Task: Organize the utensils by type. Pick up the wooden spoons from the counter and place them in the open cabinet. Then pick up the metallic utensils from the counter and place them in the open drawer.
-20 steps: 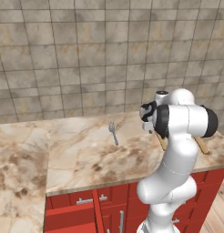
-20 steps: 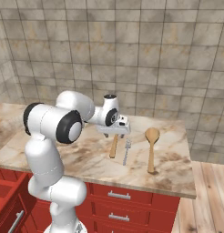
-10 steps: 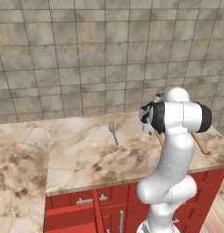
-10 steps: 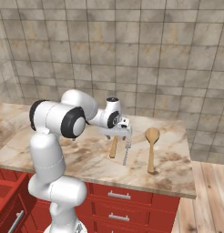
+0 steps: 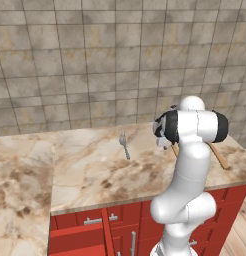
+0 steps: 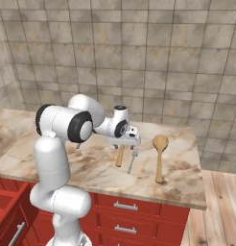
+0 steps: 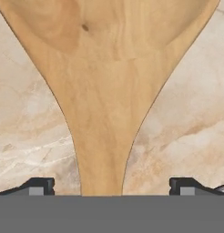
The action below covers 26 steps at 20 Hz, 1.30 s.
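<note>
Gripper (image 6: 125,144) low over the marbled counter (image 6: 182,180), fingers spread wide, nothing clamped. In the hand view a wooden spoon (image 7: 102,91) sits between the two fingertips (image 7: 37,185), one each side of the neck where bowl narrows to handle, both clear of the wood. Right base view: that spoon's handle (image 6: 120,156) sticks out below the gripper toward the counter's front edge. A grey fork (image 6: 132,160) lies just right of that handle. Second wooden spoon (image 6: 159,156) further right, bowl toward the tiled wall. Another fork (image 5: 124,145) lies left of the arm, well apart from the gripper. Red drawer fronts (image 6: 123,207) under the counter.
</note>
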### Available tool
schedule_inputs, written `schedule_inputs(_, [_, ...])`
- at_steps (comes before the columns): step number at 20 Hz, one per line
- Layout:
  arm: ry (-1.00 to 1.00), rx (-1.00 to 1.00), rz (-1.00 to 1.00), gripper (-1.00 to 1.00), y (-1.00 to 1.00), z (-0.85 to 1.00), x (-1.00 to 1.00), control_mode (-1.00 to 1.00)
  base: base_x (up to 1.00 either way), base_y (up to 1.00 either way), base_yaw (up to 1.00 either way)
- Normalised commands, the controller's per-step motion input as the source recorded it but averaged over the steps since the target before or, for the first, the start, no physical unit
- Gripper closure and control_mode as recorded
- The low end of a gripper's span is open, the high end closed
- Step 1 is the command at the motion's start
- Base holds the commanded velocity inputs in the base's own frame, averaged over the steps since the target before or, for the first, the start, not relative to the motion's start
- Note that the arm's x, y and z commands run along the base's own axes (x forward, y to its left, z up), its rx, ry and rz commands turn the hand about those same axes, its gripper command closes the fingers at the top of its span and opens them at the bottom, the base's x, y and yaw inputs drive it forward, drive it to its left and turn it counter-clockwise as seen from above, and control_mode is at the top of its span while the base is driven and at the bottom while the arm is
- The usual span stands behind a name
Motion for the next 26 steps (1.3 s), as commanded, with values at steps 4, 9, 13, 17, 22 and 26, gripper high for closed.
schedule_inputs(4, [0.00, 0.00, 0.00, 1.00, 0.00, -0.09, 0.00, -1.00, 0.00, 0.00, 0.00])
schedule_inputs(9, [0.00, 0.00, 0.00, 1.00, 0.00, -0.03, 0.00, -1.00, 0.00, 0.00, 0.00])
schedule_inputs(13, [0.00, 0.00, 0.01, 1.00, 0.00, 0.02, 0.00, -1.00, 0.00, 0.00, 0.00])
schedule_inputs(17, [0.00, 0.00, 0.09, 1.00, 0.03, 0.21, -0.06, -1.00, 0.00, 0.00, 0.00])
schedule_inputs(22, [0.00, 0.00, 0.30, 1.00, 0.06, 0.54, -0.24, -1.00, 0.00, 0.00, 0.00])
schedule_inputs(26, [0.00, 0.00, 0.37, 1.00, 0.17, 0.78, -0.33, -1.00, 0.00, 0.00, 0.00])
